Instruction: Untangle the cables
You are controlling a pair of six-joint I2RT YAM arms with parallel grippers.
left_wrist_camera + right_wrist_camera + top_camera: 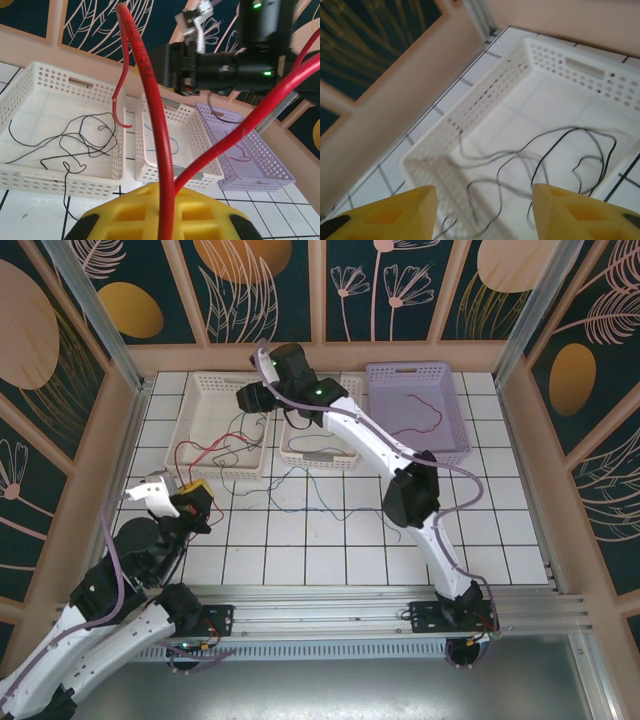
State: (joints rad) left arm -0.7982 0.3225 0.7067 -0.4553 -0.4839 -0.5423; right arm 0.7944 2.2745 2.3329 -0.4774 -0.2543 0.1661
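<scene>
The left gripper (162,215) was clamped on the red cable (150,100) while the right gripper (485,210) hung open over the black cable (545,150) in the white basket (485,95); tugging red could tighten any snag and drag black out.

- Left arm (120,580): white moulded shells, black housings at the joints.
- Right arm (365,435): same white links, with a bulky black elbow block and a black wrist.
- Thick lilac cables (470,476) along both arms, standing clear of the shells in places.
- Small green lights (318,393) on the black housings of the right arm.
- Black base plates (440,615) with bolts at the corners.
- Left gripper (197,490): yellow and black, with a white cover just behind.
- Yellow finger (150,210) moulded with a grid of square pockets, black at both edges.
- Right gripper (485,200): two yellow wedge-shaped fingers (395,210) with shallow recesses and black trim at the lower corners.
</scene>
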